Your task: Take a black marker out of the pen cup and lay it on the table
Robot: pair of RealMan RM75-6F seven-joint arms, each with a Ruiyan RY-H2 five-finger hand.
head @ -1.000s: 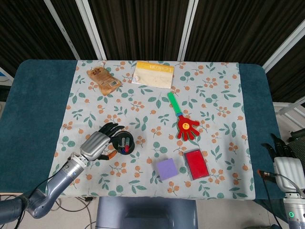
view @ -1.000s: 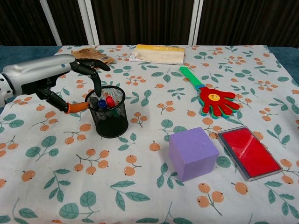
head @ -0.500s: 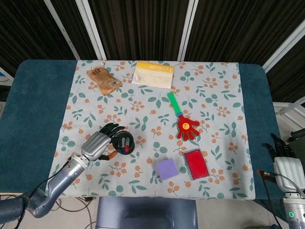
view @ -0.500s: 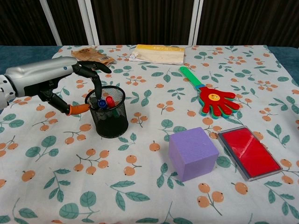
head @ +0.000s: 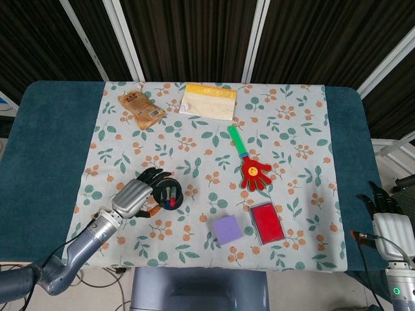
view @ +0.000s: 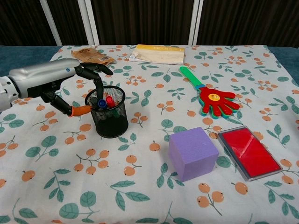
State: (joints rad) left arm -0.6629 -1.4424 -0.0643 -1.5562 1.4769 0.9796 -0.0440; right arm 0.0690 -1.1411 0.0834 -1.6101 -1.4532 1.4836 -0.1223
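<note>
A black mesh pen cup (view: 109, 114) (head: 168, 195) stands on the flowered cloth left of centre, with blue and red marker caps (view: 104, 101) showing at its rim; a black marker can be made out beside them. My left hand (view: 60, 84) (head: 137, 194) hovers at the cup's left side, fingers spread, one dark fingertip dipping over the rim and the orange-tipped thumb beside the cup wall. It holds nothing. My right hand (head: 384, 210) hangs off the table's right edge, fingers apart and empty.
A purple cube (view: 193, 153) and a red flat case (view: 246, 152) lie right of the cup. A hand-shaped clapper with a green handle (view: 209, 95) lies further back, a yellow packet (view: 157, 53) and a brown snack bag (view: 91, 55) along the far edge.
My left hand has shifted slightly down, one finger still reaching over the rim. The markers and the right hand have not moved.
</note>
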